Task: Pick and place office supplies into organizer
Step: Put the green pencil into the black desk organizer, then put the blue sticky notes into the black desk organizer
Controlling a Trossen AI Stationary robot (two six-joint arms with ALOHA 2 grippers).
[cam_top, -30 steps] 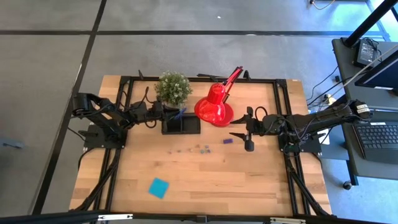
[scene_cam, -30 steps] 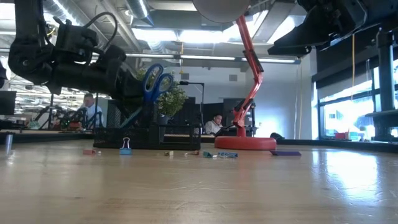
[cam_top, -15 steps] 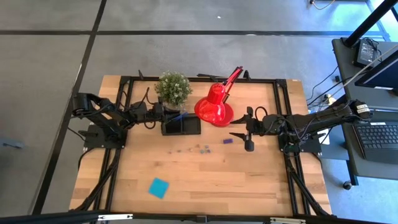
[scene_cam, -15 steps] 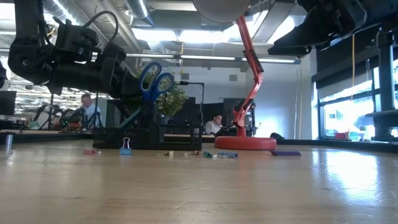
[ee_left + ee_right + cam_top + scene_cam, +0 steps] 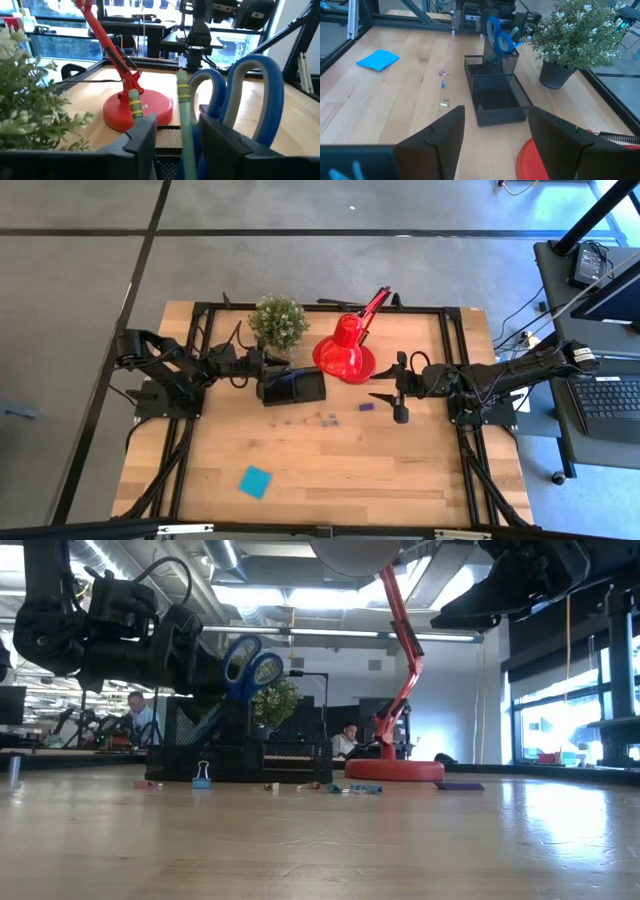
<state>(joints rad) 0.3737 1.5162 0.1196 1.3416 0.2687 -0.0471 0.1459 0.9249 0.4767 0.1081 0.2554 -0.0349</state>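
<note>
While no writing reads, scissors [image 5: 498, 35] stand in organizer [image 5: 496, 95].

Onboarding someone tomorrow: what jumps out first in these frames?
The red desk lamp at the table's far middle, its shade over the wood. Just left of it, the black organizer sits slightly askew, blue-handled scissors standing in its tall cup, the left gripper right beside them. A blue sticky-note pad lies alone near the front edge.

Blue-handled scissors [image 5: 248, 665] stand upright in the black organizer [image 5: 235, 755], small clips [image 5: 203, 776] scattered before it.
</note>
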